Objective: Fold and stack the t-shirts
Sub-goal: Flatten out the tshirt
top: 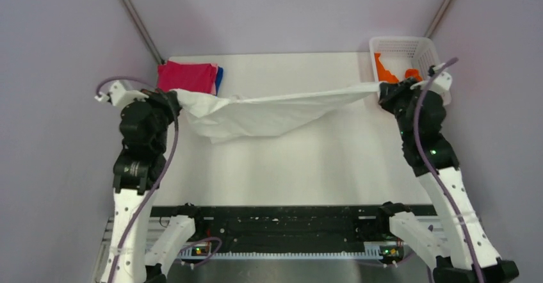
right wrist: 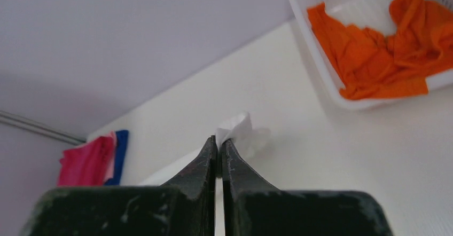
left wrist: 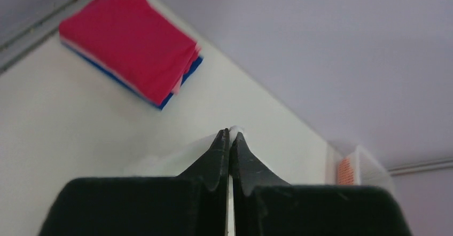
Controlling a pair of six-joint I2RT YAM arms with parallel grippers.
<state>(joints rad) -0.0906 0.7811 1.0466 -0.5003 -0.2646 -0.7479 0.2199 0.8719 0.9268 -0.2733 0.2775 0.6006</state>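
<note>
left fingers (left wrist: 216, 158), nearest the lens in the left wrist view, are pressed together with a sliver of white cloth showing at their tips. right fingers (right wrist: 205, 164) are likewise closed, a crumpled tuft of white fabric pinched between the tips. both hold the white t-shirt (top: 256, 113), one at each end of its upper edge.

location: the garment spans the far half of the counter (top: 288, 168). its top edge is drawn into a near-straight line between the two arms, and the body sags below in loose folds, deepest toward the left. whether the low point touches the counter cannot be told. a folded magenta t-shirt (top: 187, 76) lies stacked above a blue t-shirt (top: 219, 78) at the far left corner. an orange t-shirt (right wrist: 384, 54) sits crumpled in the basket (top: 397, 41) at the far right.

handling, as judged: light, limp, no stiffness. it takes shape only under tension and will collapse wherever unsupported. thin cloth held by a small pinch may slip if pulled harder. best holds are the doubled seams at shoulders or hem corners, taken symmetrically, so the panel hangs square for laying flat and folding.
</note>
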